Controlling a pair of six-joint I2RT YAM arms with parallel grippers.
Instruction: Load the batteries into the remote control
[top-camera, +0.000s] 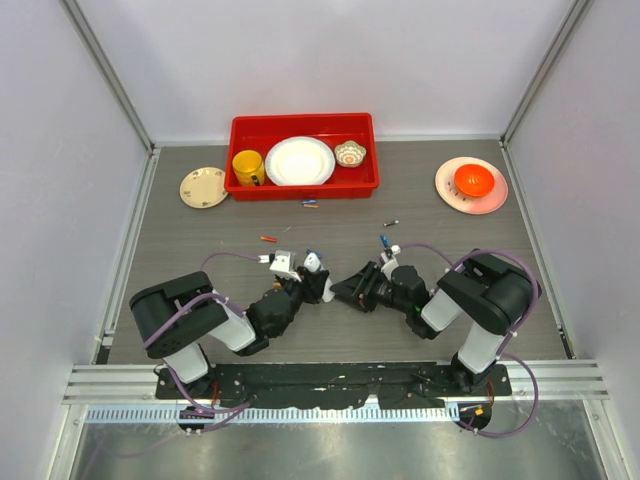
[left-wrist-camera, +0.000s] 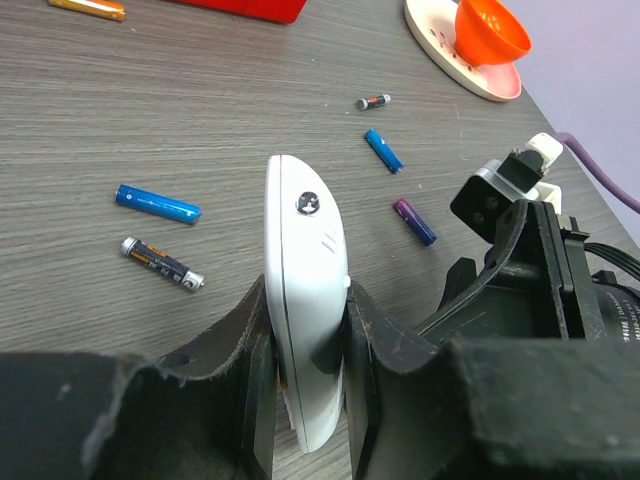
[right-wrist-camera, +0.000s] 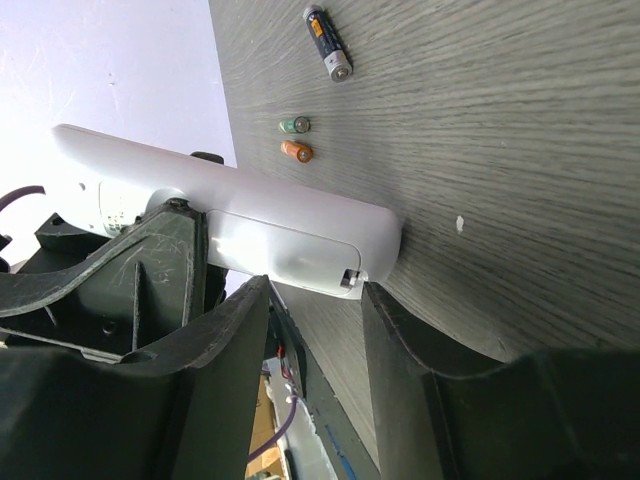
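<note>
Near table centre, left gripper (left-wrist-camera: 308, 310) is clamping the remote control (left-wrist-camera: 305, 240) hard. Right gripper (right-wrist-camera: 315, 295) is sitting part-open just off its end, gripping nothing. Batteries (left-wrist-camera: 157, 203) are lying loose on the table (left-wrist-camera: 120, 90).

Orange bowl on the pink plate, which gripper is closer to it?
Right. The orange bowl lies back and to the right of the right gripper; the left gripper, clamping the remote, sits farther left.

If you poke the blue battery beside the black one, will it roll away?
Probably: the blue battery is a smooth cylinder lying on the flat table, so a sideways nudge likely rolls it. It looks stiff, probably light.
</note>
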